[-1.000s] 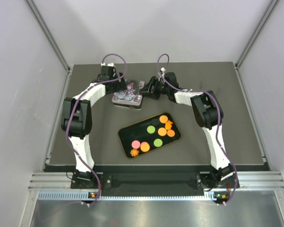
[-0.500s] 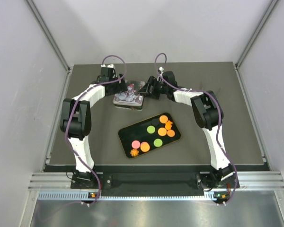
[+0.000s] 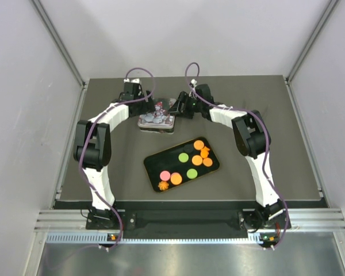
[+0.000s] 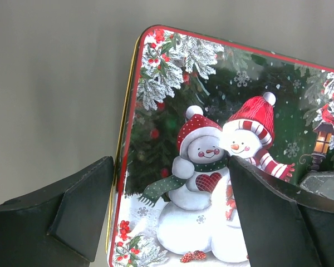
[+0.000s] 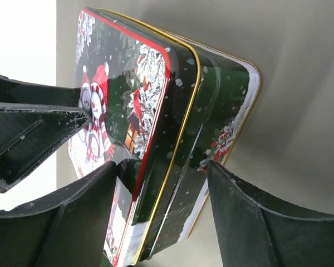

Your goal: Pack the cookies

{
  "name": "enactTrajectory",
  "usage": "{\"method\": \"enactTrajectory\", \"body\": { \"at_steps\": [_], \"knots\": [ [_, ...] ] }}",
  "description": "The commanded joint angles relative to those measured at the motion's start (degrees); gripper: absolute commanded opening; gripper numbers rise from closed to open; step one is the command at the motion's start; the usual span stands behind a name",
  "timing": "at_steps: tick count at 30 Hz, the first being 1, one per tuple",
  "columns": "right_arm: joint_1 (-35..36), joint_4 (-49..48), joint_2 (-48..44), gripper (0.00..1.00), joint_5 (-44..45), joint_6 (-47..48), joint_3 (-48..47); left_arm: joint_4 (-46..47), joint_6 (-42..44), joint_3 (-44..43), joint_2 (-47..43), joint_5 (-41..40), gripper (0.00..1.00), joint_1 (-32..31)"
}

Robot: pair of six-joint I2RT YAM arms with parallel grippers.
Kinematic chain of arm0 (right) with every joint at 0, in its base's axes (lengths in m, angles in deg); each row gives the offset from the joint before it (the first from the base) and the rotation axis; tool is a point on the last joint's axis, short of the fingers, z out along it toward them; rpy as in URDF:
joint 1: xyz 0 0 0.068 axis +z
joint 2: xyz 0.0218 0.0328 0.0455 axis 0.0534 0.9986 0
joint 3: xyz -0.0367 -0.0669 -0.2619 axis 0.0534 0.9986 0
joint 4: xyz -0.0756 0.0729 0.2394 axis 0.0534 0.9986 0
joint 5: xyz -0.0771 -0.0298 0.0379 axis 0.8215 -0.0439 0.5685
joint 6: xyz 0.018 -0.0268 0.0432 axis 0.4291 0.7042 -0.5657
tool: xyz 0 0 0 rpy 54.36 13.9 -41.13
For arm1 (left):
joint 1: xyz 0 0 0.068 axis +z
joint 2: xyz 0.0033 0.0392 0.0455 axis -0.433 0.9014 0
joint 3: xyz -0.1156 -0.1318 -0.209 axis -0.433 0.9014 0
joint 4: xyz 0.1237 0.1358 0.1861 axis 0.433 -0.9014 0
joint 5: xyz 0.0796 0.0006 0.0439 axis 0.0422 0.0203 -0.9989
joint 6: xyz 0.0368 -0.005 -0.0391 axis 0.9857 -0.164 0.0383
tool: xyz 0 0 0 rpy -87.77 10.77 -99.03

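A snowman-printed tin (image 3: 156, 119) stands on the dark worktop (image 3: 264, 115), and both arms reach in to it from either side.

The left hand (image 4: 171, 192) hangs over the tin with its fingers wide apart. One finger (image 4: 83, 211) is just past the tin's left edge, above bare worktop. The other is over the middle of the tin, above the printed snowmen. Nothing is gripped between them.

The right hand (image 5: 162, 167) is at the opposite side of the tin. Its fingers (image 5: 250, 222) stand apart and straddle the tin's corner, one on the printed face and one by the underside. I cannot tell whether they press on the metal or only stand beside it. In the right wrist view the lid (image 5: 108, 83) sits squarely on the base (image 5: 225, 105), with the base's printed side showing beyond the lid's gold edge.

The cookies (image 3: 196, 159) are not in the tin. They lie on a black tray (image 3: 156, 162) on the arm-base side of the tin, well apart from it. Most are orange rounds, with two green, one pink and a couple of orange star-like pieces. They are spread over the tray, and none is touched by either hand.
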Motion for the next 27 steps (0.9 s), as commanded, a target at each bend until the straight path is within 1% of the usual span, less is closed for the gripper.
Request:
{"method": "enactTrajectory", "body": {
  "at_steps": [1, 10, 14, 19, 23, 27],
  "knots": [
    [2.3, 0.75, -3.76, 0.65, 1.72, 3.38, -3.45, -2.39, 1.43, 0.36, -2.02, 2.14, 0.88, -2.42],
    [2.74, 4.09, -4.11, 0.7, 3.66, 7.07, -4.06, -3.09, 2.05, 0.8, -3.16, 0.99, 0.88, -2.86],
    [2.83, 4.53, -4.64, 0.75, 4.27, 8.39, -3.45, -2.92, 1.87, 1.68, -4.66, 0.73, 0.88, -2.86],
    [2.66, 4.62, -5.08, 0.77, 4.27, 9.09, -3.19, -2.65, 1.08, 1.77, -5.36, 1.61, 0.88, -2.77],
    [2.74, 4.7, -5.52, 0.79, 4.54, 9.71, -2.57, -2.56, 0.38, 1.59, -5.28, 0.82, 0.88, -2.6],
    [2.66, 4.7, -6.05, 0.79, 4.71, 10.24, -1.96, -2.39, -0.41, 1.42, -5.54, 1.25, 0.88, -2.07]
  ]
}}
